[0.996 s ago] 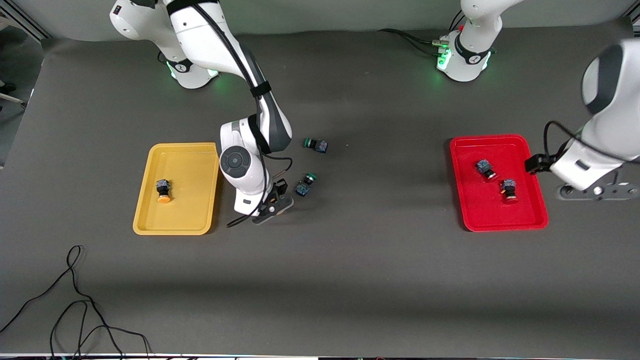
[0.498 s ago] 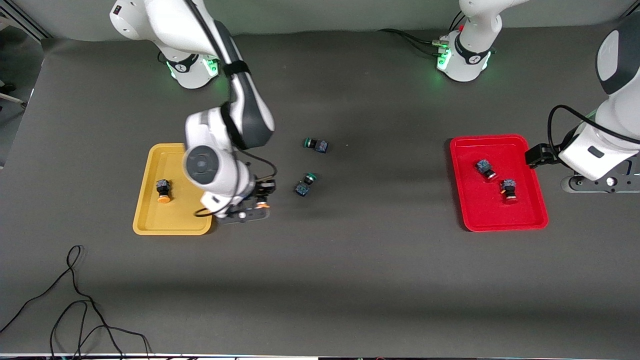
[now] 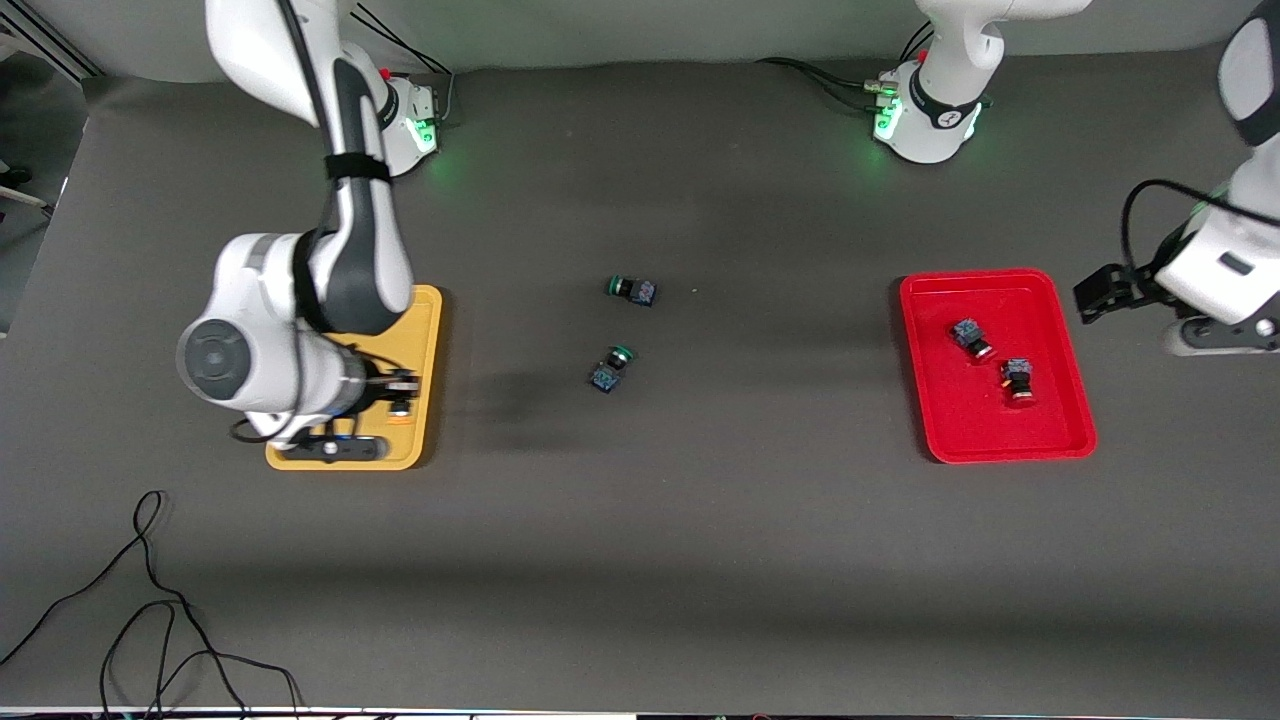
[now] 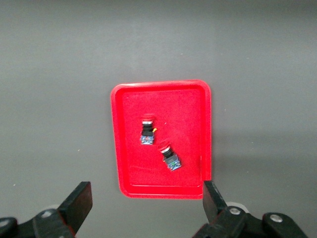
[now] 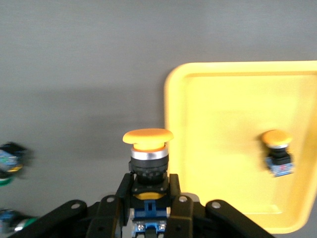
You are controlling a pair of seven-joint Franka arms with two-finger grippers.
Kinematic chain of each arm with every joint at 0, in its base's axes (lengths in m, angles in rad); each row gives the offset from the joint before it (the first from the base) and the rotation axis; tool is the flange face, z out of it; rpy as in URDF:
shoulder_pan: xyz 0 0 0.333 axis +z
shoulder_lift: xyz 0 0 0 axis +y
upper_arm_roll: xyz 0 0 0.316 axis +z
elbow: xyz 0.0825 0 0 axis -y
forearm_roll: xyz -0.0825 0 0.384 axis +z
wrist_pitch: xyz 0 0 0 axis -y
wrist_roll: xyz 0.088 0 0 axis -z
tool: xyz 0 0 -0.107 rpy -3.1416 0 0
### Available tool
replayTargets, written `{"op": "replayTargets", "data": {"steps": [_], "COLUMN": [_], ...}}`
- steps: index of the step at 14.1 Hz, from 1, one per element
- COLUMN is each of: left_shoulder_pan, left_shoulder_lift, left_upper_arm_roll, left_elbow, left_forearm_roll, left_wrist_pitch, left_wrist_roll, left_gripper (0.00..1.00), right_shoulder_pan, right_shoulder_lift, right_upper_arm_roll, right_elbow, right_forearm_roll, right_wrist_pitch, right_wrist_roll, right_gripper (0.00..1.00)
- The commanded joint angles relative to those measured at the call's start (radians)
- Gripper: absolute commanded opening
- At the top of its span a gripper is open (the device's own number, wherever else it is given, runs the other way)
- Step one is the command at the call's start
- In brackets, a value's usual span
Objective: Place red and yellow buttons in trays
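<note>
One yellow button [image 5: 147, 148] sits pinched upright in my right fingers [image 5: 148, 191], over the yellow tray's [image 3: 425, 330] edge; another [image 5: 277, 151] lies inside. Two red buttons [image 4: 146, 131] lie in the red tray [image 4: 198, 124], my left fingers [image 4: 143, 208] spread wide, empty, above the surface beside it.

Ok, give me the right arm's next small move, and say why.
Probably lower and open. The right pincer is shut on a yellow button over the yellow tray, where another yellow button already lies. Both red buttons sit in the red tray.
</note>
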Motion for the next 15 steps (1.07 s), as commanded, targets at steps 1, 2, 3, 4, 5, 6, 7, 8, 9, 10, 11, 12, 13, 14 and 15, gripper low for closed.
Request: {"op": "replayTargets", "data": {"steps": [1,2,3,4,5,6,7,8,9,10,11,12,13,14,15], "left_shoulder_pan": [0.109,0.110,0.102,0.094,0.090,0.090,0.091,0.090,0.090,0.088,0.090,0.090,0.091,0.091,0.090], "left_shoulder_lift": [-0.014,-0.014,-0.016,-0.014,-0.014,-0.014,-0.014,-0.014,-0.014,-0.008,-0.008,-0.008,-0.010,-0.014,-0.023], "left_upper_arm_roll": [-0.085,-0.085,-0.085,-0.085,-0.084,-0.084,-0.084,-0.084,-0.090,-0.090,-0.090,-0.090,-0.090,-0.091,-0.091], "left_elbow": [-0.003,-0.001,0.000,0.002,0.002,0.002,0.002,0.008,0.011,0.017,0.020,0.023,0.023,0.025,0.023], "left_forearm_roll": [-0.014,-0.014,-0.009,-0.006,-0.006,-0.006,-0.005,-0.005,-0.002,-0.002,-0.002,-0.002,-0.008,-0.012,-0.012], "left_wrist_pitch": [-0.032,-0.035,-0.037,-0.037,-0.038,-0.040,-0.044,-0.054,-0.055,-0.055,-0.070,-0.084,-0.103,-0.109,-0.109], "left_wrist_roll": [0.025,0.025,0.023,0.025,0.027,0.027,0.027,0.027,0.027,0.027,0.028,0.028,0.025,0.023,0.023], "left_gripper": [0.99,0.99,0.99,0.99,0.99,0.99,0.99,0.99,0.99,0.99,0.99,0.99,0.99,0.99,0.99], "right_shoulder_pan": [0.021,0.021,0.021,0.022,0.021,0.021,0.018,0.018,0.012,0.005,0.005,0.005,0.005,0.011,0.024], "right_shoulder_lift": [-0.048,-0.048,-0.043,-0.031,-0.016,-0.002,0.009,0.022,0.029,0.026,0.021,0.012,0.004,0.000,0.000], "right_upper_arm_roll": [-0.021,-0.019,-0.013,-0.002,0.015,0.028,0.036,0.044,0.053,0.053,0.053,0.049,0.042,0.009,-0.032], "right_elbow": [-0.215,-0.283,-0.327,-0.357,-0.371,-0.378,-0.386,-0.385,-0.382,-0.376,-0.365,-0.348,-0.325,-0.296,-0.252], "right_forearm_roll": [0.015,0.027,0.058,0.095,0.116,0.126,0.127,0.136,0.140,0.140,0.140,0.140,0.138,0.127,0.121], "right_wrist_pitch": [0.213,0.292,0.343,0.373,0.390,0.406,0.412,0.412,0.409,0.401,0.389,0.369,0.339,0.301,0.245], "right_wrist_roll": [-0.145,-0.177,-0.204,-0.227,-0.236,-0.236,-0.236,-0.236,-0.233,-0.232,-0.219,-0.215,-0.215,-0.202,-0.186], "right_gripper": [0.00,0.00,0.00,0.00,0.00,0.00,0.00,0.00,0.47,0.99,1.00,1.00,1.00,1.00,1.00]}}
